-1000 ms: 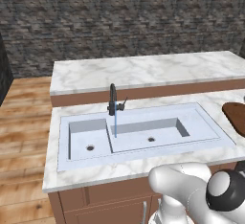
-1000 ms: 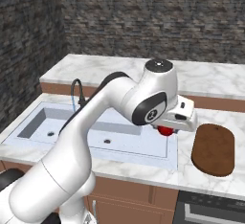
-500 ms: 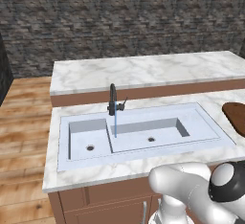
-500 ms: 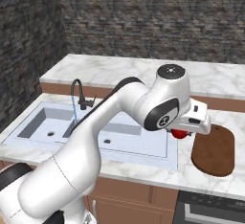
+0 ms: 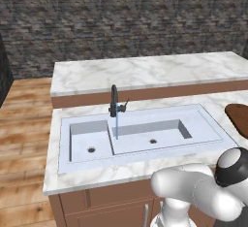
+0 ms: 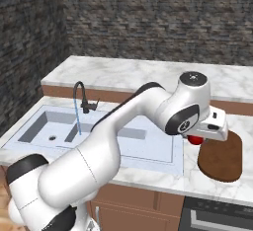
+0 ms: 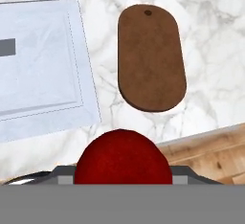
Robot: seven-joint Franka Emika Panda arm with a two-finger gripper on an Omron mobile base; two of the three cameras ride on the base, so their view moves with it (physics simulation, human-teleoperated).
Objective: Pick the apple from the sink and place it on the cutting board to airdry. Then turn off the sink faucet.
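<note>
Left base view: water's running from the faucet [image 5: 115, 103] into the sink [image 5: 140, 134], and the board [image 5: 239, 118] pokes in at the right edge.

Right base view: the gripper [image 6: 197, 139] is clamped on the apple [image 6: 196, 140], up in the air at the board's [image 6: 222, 158] near-sink edge.

Hand view: apple [image 7: 122, 157] big at the bottom, board [image 7: 151, 58] below on the marble counter [image 7: 210, 65], sink corner [image 7: 43, 65] to the left.
</note>
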